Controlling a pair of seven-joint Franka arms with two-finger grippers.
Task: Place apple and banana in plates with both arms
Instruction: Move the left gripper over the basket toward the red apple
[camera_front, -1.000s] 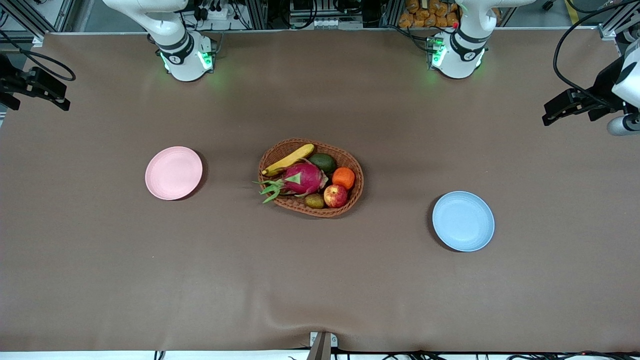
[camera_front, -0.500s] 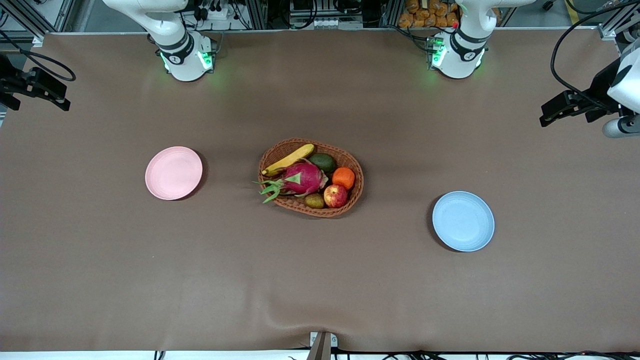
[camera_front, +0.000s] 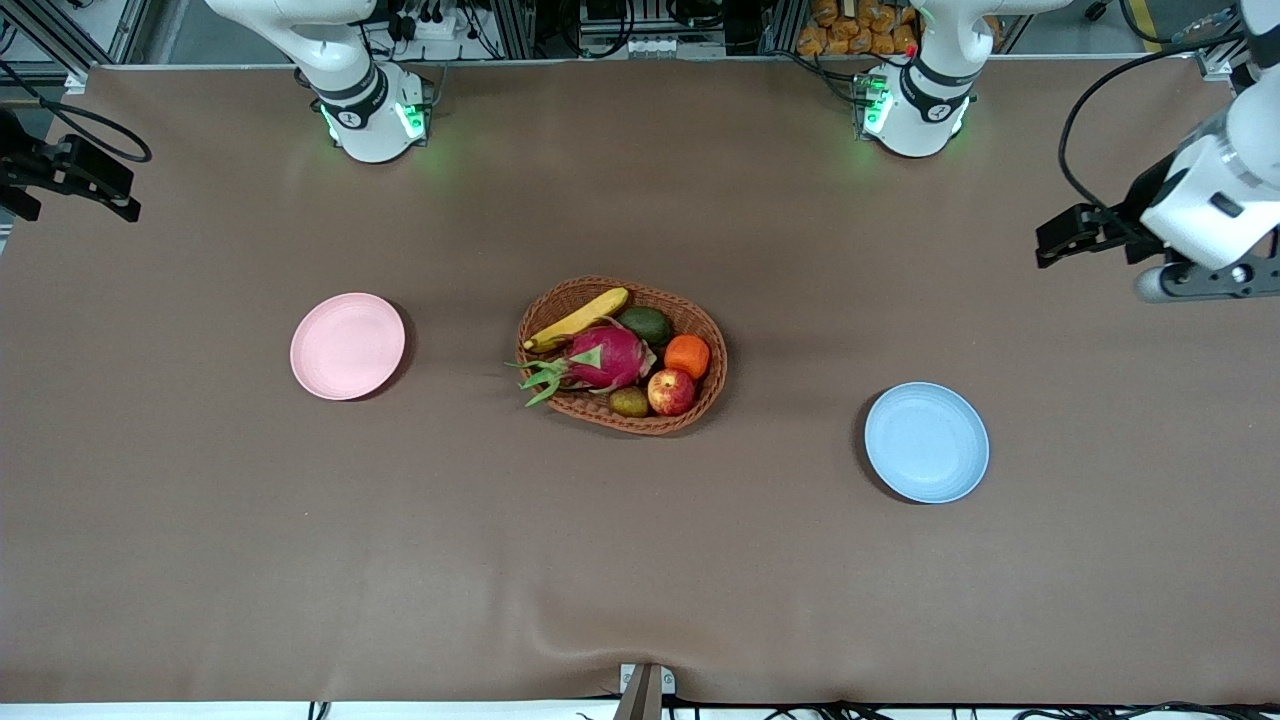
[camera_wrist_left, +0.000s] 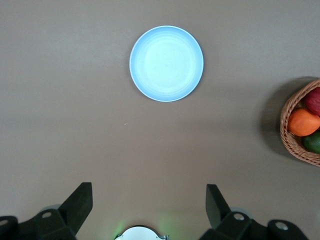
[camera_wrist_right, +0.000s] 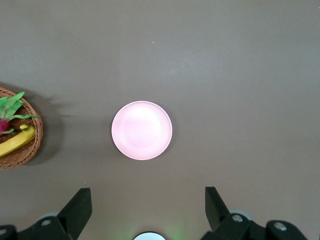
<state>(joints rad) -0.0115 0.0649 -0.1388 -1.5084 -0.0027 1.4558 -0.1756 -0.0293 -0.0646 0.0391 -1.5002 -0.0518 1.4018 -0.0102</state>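
The red apple (camera_front: 671, 391) and the yellow banana (camera_front: 578, 319) lie in the wicker basket (camera_front: 560, 405) at mid table. The pink plate (camera_front: 347, 346) sits toward the right arm's end, the blue plate (camera_front: 926, 442) toward the left arm's end; both are bare. My left gripper (camera_front: 1060, 238) hangs high over its end of the table, open and holding nothing (camera_wrist_left: 147, 192), looking down on the blue plate (camera_wrist_left: 166, 63). My right gripper (camera_front: 110, 195) waits high over its end, open (camera_wrist_right: 145, 195), above the pink plate (camera_wrist_right: 142, 130). The banana (camera_wrist_right: 15, 142) shows at that view's edge.
The basket also holds a magenta dragon fruit (camera_front: 605, 358), an orange (camera_front: 687, 356), a green avocado (camera_front: 647, 325) and a kiwi (camera_front: 629, 402). Both arm bases (camera_front: 375, 120) stand along the table's edge farthest from the front camera. Brown cloth covers the table.
The left arm's hand has swung inward over the table from its end. The right arm, fruit and plates have not moved.
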